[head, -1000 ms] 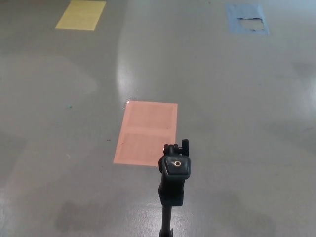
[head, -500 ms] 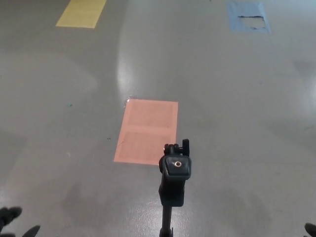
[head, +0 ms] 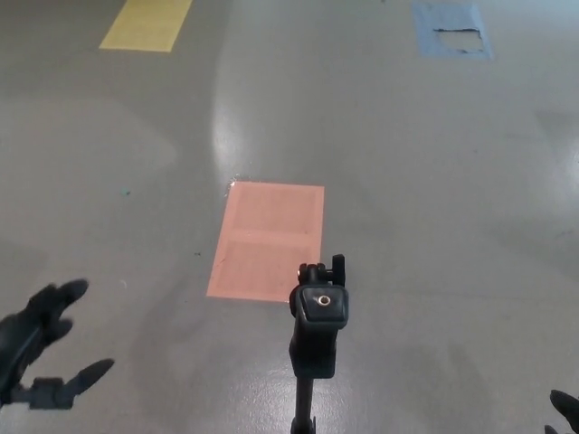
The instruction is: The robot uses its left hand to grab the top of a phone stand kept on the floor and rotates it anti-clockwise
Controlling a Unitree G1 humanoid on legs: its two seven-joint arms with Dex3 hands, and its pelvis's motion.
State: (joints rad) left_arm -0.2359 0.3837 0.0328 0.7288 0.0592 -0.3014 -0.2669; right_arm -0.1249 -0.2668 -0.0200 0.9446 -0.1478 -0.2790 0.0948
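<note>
Black plastic phone stand (head: 317, 330) rises on a thin pole from the glossy grey floor (head: 434, 199), its square head just beside the near right corner of a salmon-pink rectangular patch (head: 268, 240). At lower left, the robot's black left hand (head: 36, 348) is empty with fingers spread, well apart from the stand. Only a sliver of the right hand (head: 563, 409) shows; its state cannot be told.

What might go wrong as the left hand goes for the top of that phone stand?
1. The phone stand is a tall thin pole with a heavy-looking head; a sideways bump from the left hand might tip it.
2. That hand is open but far off to the stand's left, so it could arrive off-centre.
3. The right hand barely shows at the corner and may crowd the reach.
</note>
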